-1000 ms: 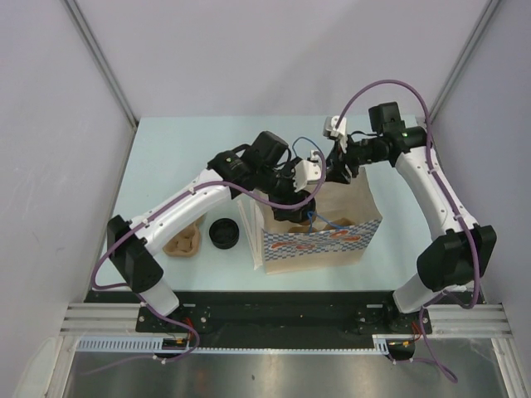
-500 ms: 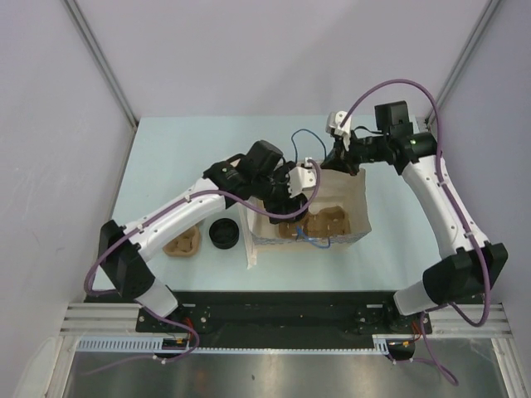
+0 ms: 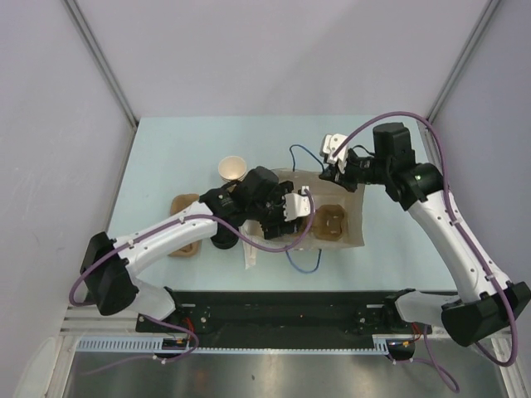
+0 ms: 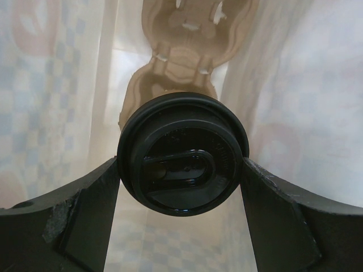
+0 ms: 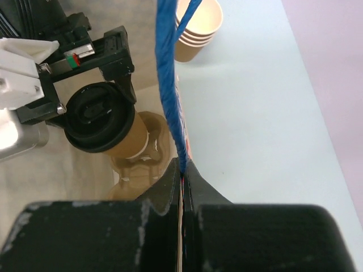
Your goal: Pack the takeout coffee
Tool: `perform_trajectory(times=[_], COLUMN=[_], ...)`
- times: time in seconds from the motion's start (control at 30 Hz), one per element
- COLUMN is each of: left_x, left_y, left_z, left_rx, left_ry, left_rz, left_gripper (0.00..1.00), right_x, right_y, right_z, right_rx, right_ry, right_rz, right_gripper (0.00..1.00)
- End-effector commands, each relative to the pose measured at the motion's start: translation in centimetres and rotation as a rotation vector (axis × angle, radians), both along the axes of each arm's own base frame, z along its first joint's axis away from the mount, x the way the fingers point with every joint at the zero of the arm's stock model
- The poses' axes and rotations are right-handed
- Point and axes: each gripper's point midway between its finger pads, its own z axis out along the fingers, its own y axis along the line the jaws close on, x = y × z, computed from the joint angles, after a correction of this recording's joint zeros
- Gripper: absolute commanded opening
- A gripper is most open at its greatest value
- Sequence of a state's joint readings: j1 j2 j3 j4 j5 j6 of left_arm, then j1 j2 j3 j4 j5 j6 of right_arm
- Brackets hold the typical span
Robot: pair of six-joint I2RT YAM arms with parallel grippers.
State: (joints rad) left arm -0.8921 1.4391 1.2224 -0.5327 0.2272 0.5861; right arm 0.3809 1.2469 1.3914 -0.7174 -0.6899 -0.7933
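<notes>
Nearest, low centre of the overhead view: the left gripper (image 4: pixel 181 169) is reaching inside the paper bag (image 3: pixel 353 207). It is clamped on the takeout coffee (image 5: pixel 97 116), one finger (image 4: pixel 85 209) on each side of the black lid. The lid faces back at the wrist and the tan body points deeper into the bag, so the cup goes in bottom first.

Just past the cup, further into the bag, lies a cardboard cup carrier (image 4: pixel 184 34). That is most likely where the coffee should sit, which explains the straight-in approach. I cannot tell whether the cup base touches the carrier or sits in a well. I'd judge letting go before it is seated could tip it.

Further on, at the bag's far right edge, the right gripper (image 5: pixel 182 175) is pinched tight on the bag rim beside the blue cord handle (image 5: pixel 169 68). My read is that it holds the mouth up and steadies the bag while the other arm loads it.

Farthest, upper left of the bag on the bench (image 3: pixel 166 149), stands a stack of lidless cups (image 3: pixel 232 168), apart from the bag and not involved. A second carrier (image 3: pixel 181 203) lies left of the arm, partly hidden.
</notes>
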Motion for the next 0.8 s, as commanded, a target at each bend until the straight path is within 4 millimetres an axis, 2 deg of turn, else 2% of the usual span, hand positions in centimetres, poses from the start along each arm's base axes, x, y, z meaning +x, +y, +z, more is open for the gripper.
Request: perform_trajectory(times=[0.0,0.07,0.1,0.13,0.5,0.77], left_x=[0.1,-0.2,-0.5,-0.6,-0.5,-0.6], left_y=[-0.2,-0.3,-0.1,-0.2,-1.5,-1.7], left_z=[1.2,1.4,0.6,0.6,2.4,0.3], left_rx=[-0.048,-0.059,-0.049,-0.056,-0.150,-0.076], left_ry=[-0.136,-0.179,-0.180,-0.190,-0.235,-0.202], left_rz=[-0.029,-0.043,-0.050,-0.053,-0.032,-0.073], left_gripper=[0.18,0.18,0.17,0.17,0.16,0.15], right_x=[-0.4,-1.1,-1.3,-1.6,-3.9,-4.2], right_y=[-0.9,-0.9,-0.8,-0.7,0.2,0.5], right_z=[1.6,1.6,1.7,1.9,1.4,1.7], right_rx=[-0.007,-0.012,-0.010,-0.008,-0.017,-0.006], right_ry=[-0.098,-0.109,-0.115,-0.121,-0.153,-0.158], right_rz=[-0.073,-0.074,-0.073,-0.076,-0.062,-0.058], right_gripper=[0.00,0.00,0.00,0.00,0.00,0.00])
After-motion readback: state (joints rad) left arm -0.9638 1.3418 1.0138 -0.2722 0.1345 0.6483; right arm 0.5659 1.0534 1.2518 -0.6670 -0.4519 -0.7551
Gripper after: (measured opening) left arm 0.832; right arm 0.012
